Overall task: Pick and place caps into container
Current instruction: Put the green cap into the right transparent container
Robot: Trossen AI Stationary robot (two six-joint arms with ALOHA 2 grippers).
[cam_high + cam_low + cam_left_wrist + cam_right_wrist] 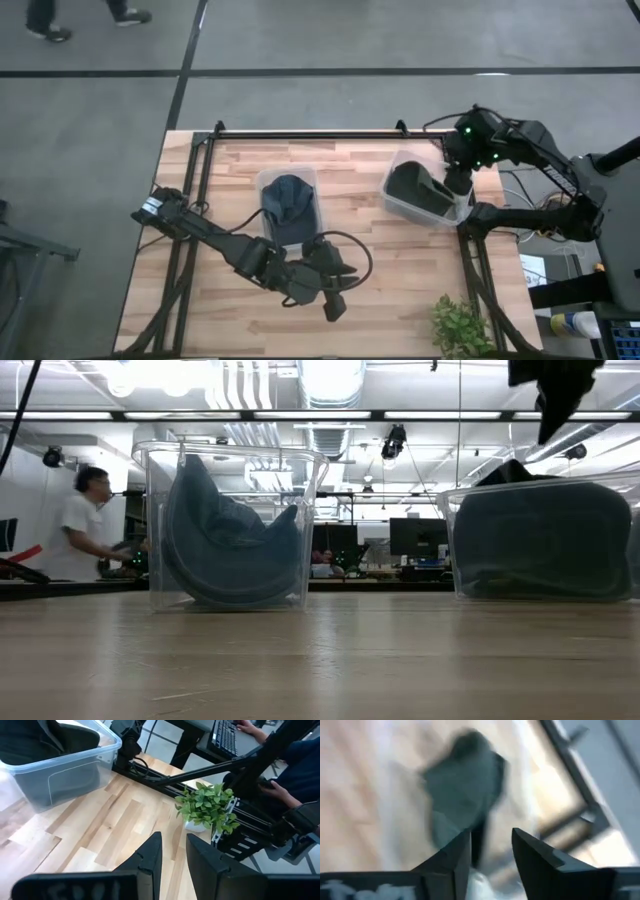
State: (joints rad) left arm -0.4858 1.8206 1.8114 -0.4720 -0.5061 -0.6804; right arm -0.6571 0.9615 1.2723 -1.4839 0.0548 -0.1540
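The slate-blue caps [287, 203] sit in the middle clear container [268, 180], and the dark olive caps [417, 187] fill the right container [392, 203] (both bins on the wooden table [390, 270]). The right gripper [459, 180] hovers over the right bin, fingers narrowly apart and empty. The left gripper [336, 303] hovers high near the table's front, its fingers also slightly parted, holding nothing.

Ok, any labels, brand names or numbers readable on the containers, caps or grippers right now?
None can be read.
Left gripper: pale marks on its body, too blurred to make out.
Right gripper: the same kind of marks, blurred.
Two clear containers and the caps inside: no text visible.
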